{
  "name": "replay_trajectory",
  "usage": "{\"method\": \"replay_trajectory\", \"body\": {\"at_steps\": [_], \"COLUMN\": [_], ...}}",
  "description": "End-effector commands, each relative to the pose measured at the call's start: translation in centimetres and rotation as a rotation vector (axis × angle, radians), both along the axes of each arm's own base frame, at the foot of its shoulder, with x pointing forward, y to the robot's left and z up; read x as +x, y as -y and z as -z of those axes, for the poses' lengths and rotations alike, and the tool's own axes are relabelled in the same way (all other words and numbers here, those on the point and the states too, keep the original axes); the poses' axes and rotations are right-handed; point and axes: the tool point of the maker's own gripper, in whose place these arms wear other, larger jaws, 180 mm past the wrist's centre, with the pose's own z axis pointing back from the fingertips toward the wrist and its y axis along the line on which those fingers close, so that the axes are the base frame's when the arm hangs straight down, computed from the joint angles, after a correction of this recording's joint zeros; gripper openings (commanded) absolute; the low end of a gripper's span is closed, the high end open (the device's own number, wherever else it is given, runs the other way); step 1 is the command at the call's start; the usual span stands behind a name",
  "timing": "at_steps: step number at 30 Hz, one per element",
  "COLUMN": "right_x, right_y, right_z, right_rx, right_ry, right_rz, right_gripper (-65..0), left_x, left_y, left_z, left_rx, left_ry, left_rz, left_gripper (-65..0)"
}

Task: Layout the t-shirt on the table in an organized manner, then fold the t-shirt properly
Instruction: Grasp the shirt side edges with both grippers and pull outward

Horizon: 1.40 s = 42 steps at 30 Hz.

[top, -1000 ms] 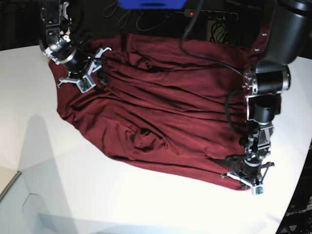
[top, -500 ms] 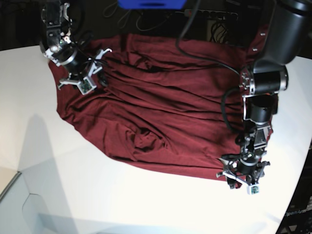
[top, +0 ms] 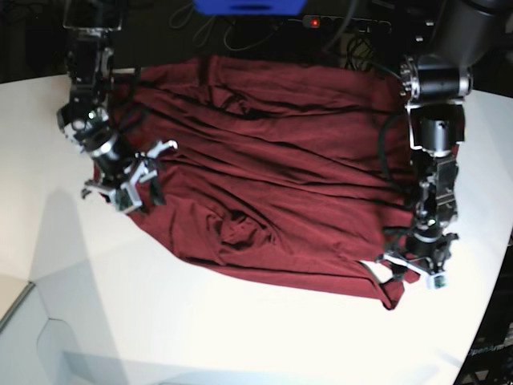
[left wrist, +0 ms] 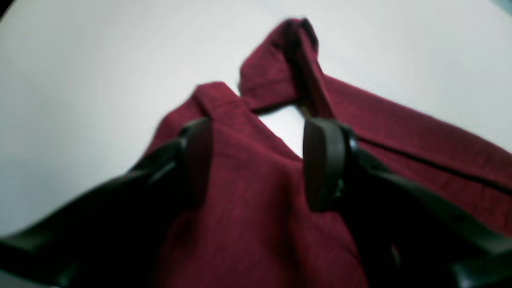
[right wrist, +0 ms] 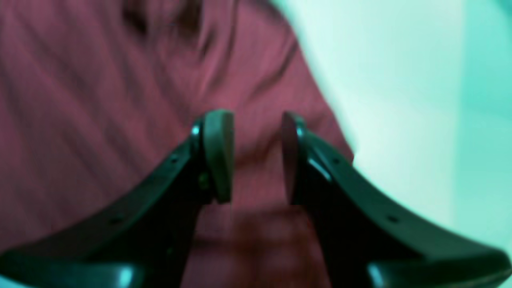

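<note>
Reaching down along the right side of the base view, the left arm (top: 437, 120) hangs nearly vertical, wrist pointing toward the near edge, with the left gripper (top: 417, 267) at the near right corner of the t-shirt (top: 272, 184). In the left wrist view the left gripper (left wrist: 256, 160) has its jaws spread wide, with maroon cloth lying between and under the fingers (left wrist: 324, 160); nothing is pinched. Beyond the fingertips a twisted, folded-over tip of fabric (left wrist: 288, 60) rests on the white table (left wrist: 80, 60), with a small patch of bare table showing through a gap in the cloth.

Right arm (top: 84, 72): comes in from the far left corner and angles down toward the near right, ending with the right gripper (top: 128, 180) at the left edge of the shirt. In the right wrist view the right gripper (right wrist: 256, 160) shows jaws partly apart, a clear gap between them, with wrinkled shirt fabric (right wrist: 100, 100) seen through the gap. The view is blurred, and I cannot tell whether the tips touch the cloth; no fold is held.

T-shirt: spread across the middle and far part of the table (top: 200, 337), heavily creased in diagonal ridges, with a bunched knot (top: 236, 228) near its near edge.

Writing: no readable label or brand in any view. A blue object (top: 248, 6) and a black strip with a red light (top: 314, 22) sit at the far edge.
</note>
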Motion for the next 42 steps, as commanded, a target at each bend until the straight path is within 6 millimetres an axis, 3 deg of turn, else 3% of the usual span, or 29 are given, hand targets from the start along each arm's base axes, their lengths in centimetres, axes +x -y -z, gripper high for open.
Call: {"method": "replay_trajectory", "body": {"at_steps": [1, 7, 15, 18, 22, 27, 30, 33, 38, 42], "right_x": [1.5, 4.9, 7.5, 8.4, 9.7, 12.5, 14.6, 15.6, 17.0, 16.9], "right_y": [-0.3, -1.5, -2.2, -0.9, 0.7, 3.9, 8.9, 11.8, 11.5, 10.8], "right_z": [-1.2, 0.5, 3.9, 6.0, 7.7, 6.3, 4.6, 3.1, 1.1, 1.3], "right_rx": [0.033, 0.101, 0.162, 0.169, 0.19, 0.216, 0.143, 0.089, 0.106, 0.123], "right_ry": [0.044, -0.007, -0.129, -0.207, -0.298, -0.235, -0.124, -0.044, 0.001, -0.009], "right_rz": [0.005, 0.012, 0.019, 0.037, 0.069, 0.155, 0.351, 0.474, 0.457, 0.423], "right_gripper": [-44.4, -45.3, -62.4, -65.0, -65.0, -65.0, -65.0, -65.0, -65.0, -65.0], "left_x": [0.9, -1.6, -2.2, -2.2, -1.6, -0.5, 0.3, 2.0, 3.9, 4.4], "left_y": [0.5, 0.5, 0.3, 0.1, -0.3, -0.2, -0.1, -0.1, -0.1, -0.1], "left_z": [-2.2, 1.5, 4.4, 5.7, 5.7, 4.4, 3.6, 1.4, -1.3, -2.2], "left_rx": [0.003, -0.002, -0.024, -0.042, -0.044, -0.041, -0.044, -0.044, -0.045, -0.047], "left_ry": [0.059, -0.029, -0.114, -0.161, -0.115, -0.044, -0.022, 0.022, 0.075, 0.097], "left_rz": [0.02, 0.02, 0.007, -0.008, -0.034, -0.042, -0.043, -0.043, -0.041, -0.04], "left_gripper": [-30.4, -30.4, -30.4, -30.3, -30.2, -30.2, -30.1, -30.0, -30.0, -30.0]}}
